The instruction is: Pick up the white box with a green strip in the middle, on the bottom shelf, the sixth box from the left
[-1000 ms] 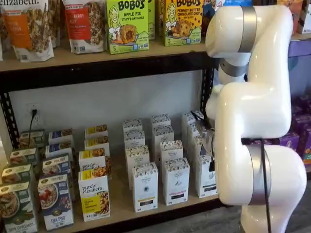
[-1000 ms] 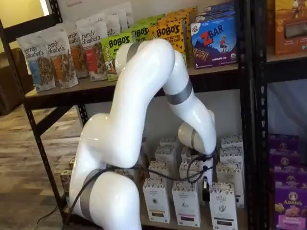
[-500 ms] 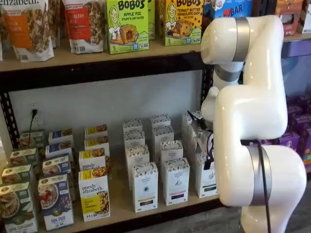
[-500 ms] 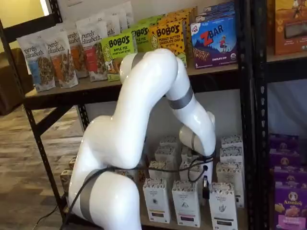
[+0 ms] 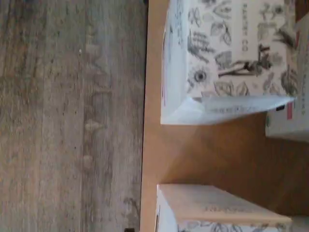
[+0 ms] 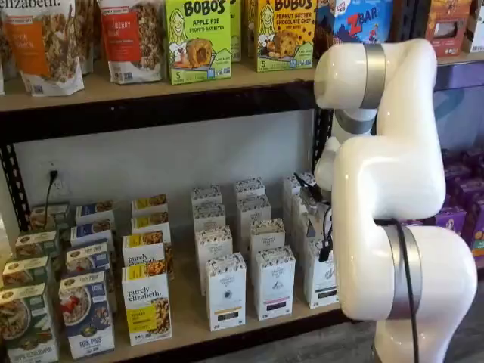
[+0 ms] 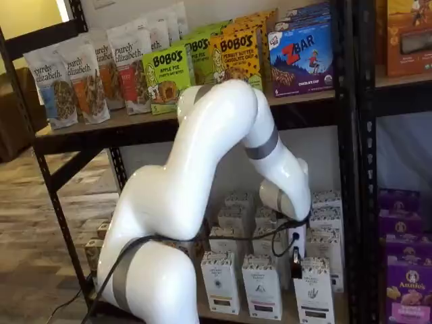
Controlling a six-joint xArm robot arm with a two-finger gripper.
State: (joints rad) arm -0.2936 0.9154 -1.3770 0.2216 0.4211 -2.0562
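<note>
The xArm (image 6: 393, 174) has swung its wrist lower over the bottom shelf (image 6: 189, 314) in the last second, toward the white box (image 7: 312, 290), the front carton of the end row nearest the rack's upright, so the approach looks nearly lined up. The gripper (image 7: 295, 262) hangs beside that box with its jaws spread wide and empty. The wrist view shows the bare board between two patterned carton tops (no fingers, no green band visible).

My arm (image 7: 202, 169) folds down from a high elbow; my gripper (image 7: 295, 260) hangs low, a single black finger showing side-on.
</note>
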